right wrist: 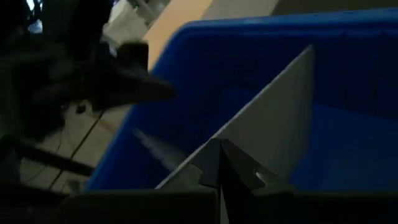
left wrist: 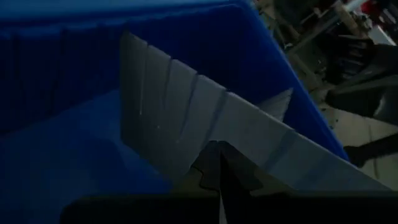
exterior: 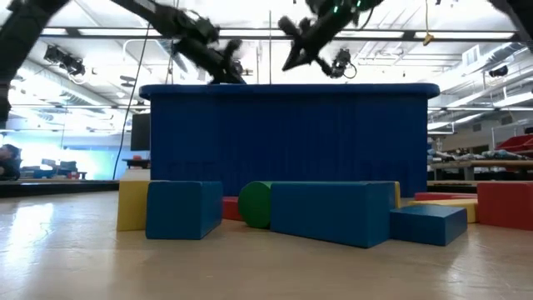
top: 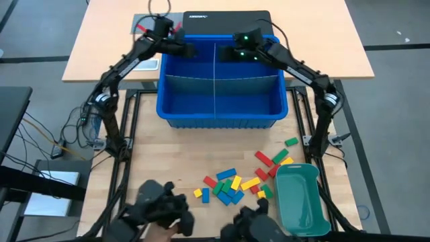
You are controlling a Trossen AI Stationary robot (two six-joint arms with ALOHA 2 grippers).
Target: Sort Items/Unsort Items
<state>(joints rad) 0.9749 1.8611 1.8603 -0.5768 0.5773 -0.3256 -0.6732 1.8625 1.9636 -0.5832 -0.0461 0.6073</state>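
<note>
The left gripper hangs over the rear left part of the blue bin, its fingers pressed together with nothing between them. The right gripper hangs over the rear right part, just across the middle wall, likewise clenched on nothing, as its fingers show in the right wrist view. The two face each other, near but apart.

Below them, grey divider sheets cross inside the bin and split it into four compartments. No block shows in any of the compartments that the high view opens. A slotted grey sheet stands just ahead of the left fingers.

In front of the bin, on the wooden table, lie the items: red, yellow, green and blue blocks scattered loose, with a denser cluster in the middle and a looser run of red, green and yellow ones toward the right. A teal tray lies just to the right of them, with no block visible inside. In the low view, blue blocks lie closest, with yellow, green and red ones beside and behind them.

Behind the bin stands a pale desk bearing a dark case. The room beyond shows ceiling lights and shelving.
</note>
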